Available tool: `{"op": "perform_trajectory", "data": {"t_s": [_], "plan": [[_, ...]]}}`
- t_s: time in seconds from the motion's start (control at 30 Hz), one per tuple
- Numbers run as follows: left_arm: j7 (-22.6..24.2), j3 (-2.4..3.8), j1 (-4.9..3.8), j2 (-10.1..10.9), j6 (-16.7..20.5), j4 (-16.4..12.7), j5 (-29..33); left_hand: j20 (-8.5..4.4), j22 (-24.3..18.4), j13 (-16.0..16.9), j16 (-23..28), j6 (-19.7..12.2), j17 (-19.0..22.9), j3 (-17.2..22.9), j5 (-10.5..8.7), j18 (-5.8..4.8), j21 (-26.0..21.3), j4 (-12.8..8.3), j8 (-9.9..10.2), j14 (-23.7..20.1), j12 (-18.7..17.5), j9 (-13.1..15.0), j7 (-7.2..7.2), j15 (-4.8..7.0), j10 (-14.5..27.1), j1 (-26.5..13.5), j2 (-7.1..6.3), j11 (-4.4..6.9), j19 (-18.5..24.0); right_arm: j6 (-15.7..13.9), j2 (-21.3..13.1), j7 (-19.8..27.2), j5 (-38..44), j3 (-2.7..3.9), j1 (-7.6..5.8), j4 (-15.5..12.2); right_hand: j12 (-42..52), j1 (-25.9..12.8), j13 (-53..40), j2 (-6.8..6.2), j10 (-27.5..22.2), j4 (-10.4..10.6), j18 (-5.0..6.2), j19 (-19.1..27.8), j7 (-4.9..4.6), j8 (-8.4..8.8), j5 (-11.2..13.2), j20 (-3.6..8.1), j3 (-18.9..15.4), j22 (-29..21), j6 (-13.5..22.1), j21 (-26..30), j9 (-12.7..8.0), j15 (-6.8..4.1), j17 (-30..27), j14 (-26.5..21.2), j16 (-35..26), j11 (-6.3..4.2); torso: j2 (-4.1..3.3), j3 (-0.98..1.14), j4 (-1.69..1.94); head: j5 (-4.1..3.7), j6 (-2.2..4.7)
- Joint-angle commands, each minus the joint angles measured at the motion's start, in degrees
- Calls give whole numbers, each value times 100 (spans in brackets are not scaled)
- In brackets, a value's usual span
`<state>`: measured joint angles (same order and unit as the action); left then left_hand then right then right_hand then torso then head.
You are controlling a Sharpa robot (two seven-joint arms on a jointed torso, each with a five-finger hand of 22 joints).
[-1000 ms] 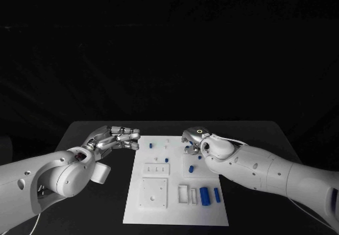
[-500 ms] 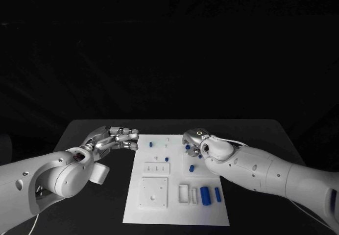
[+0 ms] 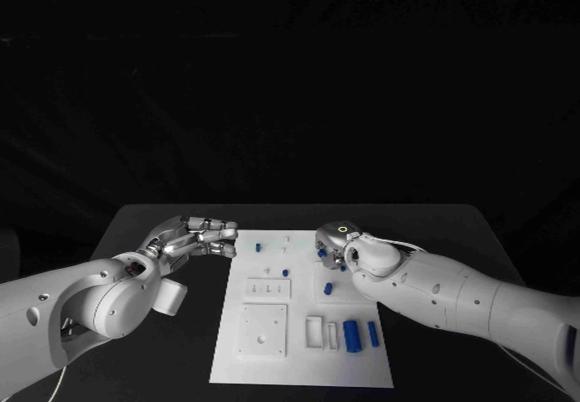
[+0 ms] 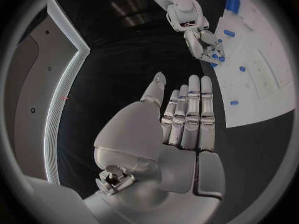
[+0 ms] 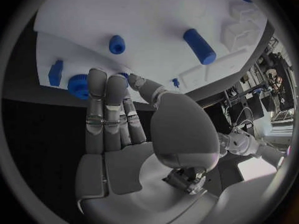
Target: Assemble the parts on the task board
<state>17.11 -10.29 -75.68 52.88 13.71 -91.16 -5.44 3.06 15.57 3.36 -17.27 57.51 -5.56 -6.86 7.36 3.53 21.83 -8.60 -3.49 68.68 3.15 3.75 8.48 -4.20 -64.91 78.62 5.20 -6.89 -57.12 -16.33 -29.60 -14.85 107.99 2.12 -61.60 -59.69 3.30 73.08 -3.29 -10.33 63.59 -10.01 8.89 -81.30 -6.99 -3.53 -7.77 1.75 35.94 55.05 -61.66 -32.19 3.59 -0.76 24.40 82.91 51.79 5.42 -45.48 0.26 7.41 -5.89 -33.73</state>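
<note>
A black surface (image 3: 157, 352) carries the white task board (image 3: 302, 352), which lies lengthwise at its middle between the robot's two arms. The left hand (image 3: 194, 237) sits just beside the board's far left corner, over the bare surface, its fingers (image 4: 190, 112) straight and pressed side by side, holding nothing. The right hand (image 3: 330, 241) hovers over the board's far right part, fingers (image 5: 106, 104) bent toward the thumb with a small blue part between them, their tips above a round blue part (image 5: 78, 86) near the board's edge. On the board's near half, a long blue cylinder (image 3: 352, 335) lies beside a slimmer blue bar (image 3: 372, 333), both next to two white slotted blocks (image 3: 322, 332). Nearer the board's middle, a short blue peg (image 3: 328, 288) stands to the right of a white fixture (image 3: 267, 289). Smaller blue parts (image 3: 257, 248) dot the board's far end.
</note>
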Motion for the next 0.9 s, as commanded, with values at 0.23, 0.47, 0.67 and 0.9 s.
{"op": "perform_trajectory", "data": {"t_s": [0.23, 0.47, 0.67, 0.9], "plan": [[1, 6, -10, -7, -114, -9, -14, 2, 12, 5, -20, -32, 9, 13, 6, -34, 23, -1, -7, -37, 18, -3, 10, 5, 40, -35, -32, 11, 20, -72, 22, -59, 116, -1, 2, 44, -3, -64, -2, 74, 287, 24, 42, -40, 51, -6, 166, 24, 220, 168, -235, 16, 4, -17, 6, -16, 17, -71, -24, -8, -8, 7, 31], [-17, 6, -10, -7, -130, -7, -13, 2, 12, 5, -20, -32, 9, 13, 6, -34, 23, -1, -7, -37, 18, -3, 10, 5, 40, -35, -32, 11, 20, -130, 41, -49, 123, -1, 3, 59, -1, -60, -6, 138, 489, 23, 1, -47, 94, -11, 310, 60, 255, 309, -416, -4, 8, -53, 16, -12, 17, -131, -37, -14, -6, 3, 33], [-29, 6, -11, -11, -138, -6, -13, 2, 12, 5, -20, -32, 9, 13, 6, -34, 23, -1, -7, -37, 18, -3, 10, 5, 40, -35, -32, 11, 20, -202, 64, -35, 103, -1, 3, 71, -2, -51, -9, 207, 669, 9, -54, -67, 129, -9, 362, 101, 175, 467, -585, -96, 17, -91, 23, -7, 9, -186, -39, -16, -10, 10, 35], [-48, 6, -13, -15, -146, -5, -13, 2, 17, 5, -24, -37, 13, 22, 3, -31, 19, 9, -7, -34, 18, -3, 12, 6, 49, -27, -43, 9, 16, -309, 82, -63, 51, -1, 3, 67, 1, -22, -15, 303, 916, -13, -100, -102, 161, -16, 398, 147, 39, 670, -799, -197, 31, -144, 36, -1, 0, -262, -45, -22, -8, 17, 52]]}}
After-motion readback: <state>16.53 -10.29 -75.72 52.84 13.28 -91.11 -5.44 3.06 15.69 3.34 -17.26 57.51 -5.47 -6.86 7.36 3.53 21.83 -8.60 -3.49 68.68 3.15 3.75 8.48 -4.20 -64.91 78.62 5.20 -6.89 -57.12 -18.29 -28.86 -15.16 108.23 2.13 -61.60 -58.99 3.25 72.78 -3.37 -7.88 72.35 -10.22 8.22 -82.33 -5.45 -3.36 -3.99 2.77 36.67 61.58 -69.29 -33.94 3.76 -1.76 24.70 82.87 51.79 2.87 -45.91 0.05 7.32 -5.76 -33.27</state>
